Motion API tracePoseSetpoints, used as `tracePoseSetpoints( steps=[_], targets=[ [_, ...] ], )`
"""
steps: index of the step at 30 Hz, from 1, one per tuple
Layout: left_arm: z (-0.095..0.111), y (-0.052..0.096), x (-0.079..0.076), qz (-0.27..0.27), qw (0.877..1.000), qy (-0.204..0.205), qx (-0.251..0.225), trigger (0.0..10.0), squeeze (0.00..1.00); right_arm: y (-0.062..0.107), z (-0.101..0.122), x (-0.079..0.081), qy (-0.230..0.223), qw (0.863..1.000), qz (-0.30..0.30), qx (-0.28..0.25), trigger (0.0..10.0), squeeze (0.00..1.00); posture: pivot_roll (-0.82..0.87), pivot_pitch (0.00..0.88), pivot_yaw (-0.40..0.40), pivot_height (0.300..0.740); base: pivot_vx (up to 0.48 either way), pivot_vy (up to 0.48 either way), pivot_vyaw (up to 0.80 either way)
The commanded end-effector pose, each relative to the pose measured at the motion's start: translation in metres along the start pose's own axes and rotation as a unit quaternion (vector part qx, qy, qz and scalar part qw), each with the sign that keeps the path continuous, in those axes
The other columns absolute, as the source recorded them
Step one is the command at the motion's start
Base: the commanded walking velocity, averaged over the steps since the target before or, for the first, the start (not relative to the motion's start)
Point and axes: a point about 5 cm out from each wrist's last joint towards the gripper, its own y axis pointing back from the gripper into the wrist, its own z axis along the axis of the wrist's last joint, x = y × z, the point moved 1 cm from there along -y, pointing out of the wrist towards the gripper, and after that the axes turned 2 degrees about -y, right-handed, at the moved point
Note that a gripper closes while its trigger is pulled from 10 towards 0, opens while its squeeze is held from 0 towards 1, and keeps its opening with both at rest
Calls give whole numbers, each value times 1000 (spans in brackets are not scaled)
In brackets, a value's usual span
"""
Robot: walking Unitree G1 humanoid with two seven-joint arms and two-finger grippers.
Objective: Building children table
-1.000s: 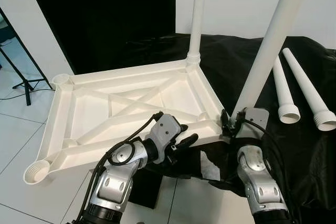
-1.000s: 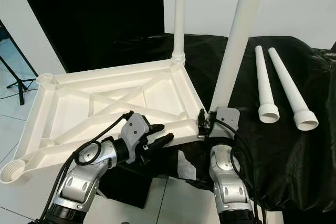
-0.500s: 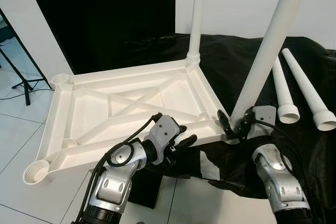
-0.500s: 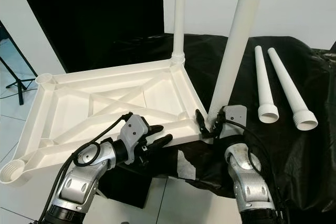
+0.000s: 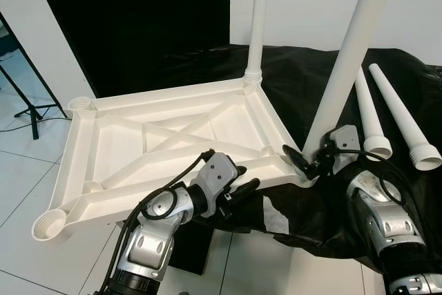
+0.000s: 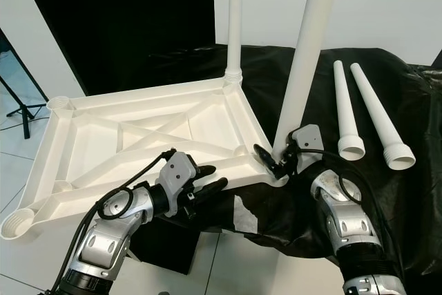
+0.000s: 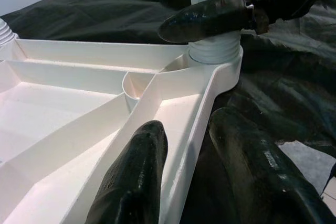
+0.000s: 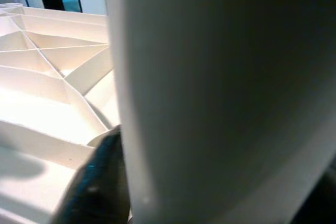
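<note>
The white tabletop (image 5: 114, 146) lies upside down, ribs up, partly on a black cloth. Two white legs stand screwed into its right corners: a far leg (image 5: 257, 25) and a near leg (image 5: 345, 67). My right gripper (image 5: 306, 163) is shut around the near leg's base; one black finger (image 8: 97, 182) presses against the leg. My left gripper (image 7: 186, 125) stands open astride the tabletop's near rim, one finger inside it and one outside. Two loose legs (image 5: 369, 119) lie on the cloth to the right. Open sockets (image 5: 47, 226) show at the left corners.
The black cloth (image 5: 414, 81) covers the surface on the right and hangs over its front edge. A black door (image 5: 138, 18) stands behind. A tripod leg (image 5: 27, 105) stands on the white tile floor (image 5: 21, 191) at left.
My right arm has swung out to the right, turning the gripper around the near leg's base, and that leg now stands more upright. The left gripper has kept its place on the rim.
</note>
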Motion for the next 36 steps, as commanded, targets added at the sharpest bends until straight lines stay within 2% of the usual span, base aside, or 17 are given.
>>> tracePoseSetpoints(
  steps=[1,12,13,18,20,23,28,33,36],
  targets=[
    [-3,0,8,61,998,-5,8,10000,0,-2,-1,3,-3,1000,14,3,0,0,48,0,-10,740,0,0,0],
    [-3,0,9,64,998,-9,9,10000,0,-2,-9,-1,-19,1000,-21,0,0,0,43,0,-6,740,0,0,0],
    [-4,1,9,63,998,-9,10,10000,0,-1,-10,-1,-25,998,-62,5,10000,0,40,0,-4,740,0,0,0],
    [-4,2,9,64,998,-7,10,10000,0,-1,-10,3,-40,994,-101,-1,10000,0,37,0,-3,740,0,0,0],
    [-4,1,8,62,998,-5,10,10000,0,-4,-9,9,-70,987,-144,-11,10000,0,26,0,5,740,0,0,0],
    [-5,0,6,57,998,-6,9,10000,0,-7,-9,14,-82,975,-209,-2,10000,0,23,0,6,740,0,0,0],
    [-5,1,6,55,998,-5,10,10000,0,-8,-9,23,-92,963,-252,2,10000,0,21,0,5,740,0,0,0],
    [-5,1,6,54,998,-7,11,10000,0,-7,-7,42,-119,940,-319,5,10000,0,26,0,1,740,0,0,0],
    [-5,1,6,54,998,-7,10,10000,0,-8,-5,48,-121,939,-323,2,10000,0,25,0,5,740,0,0,0]
  ],
)
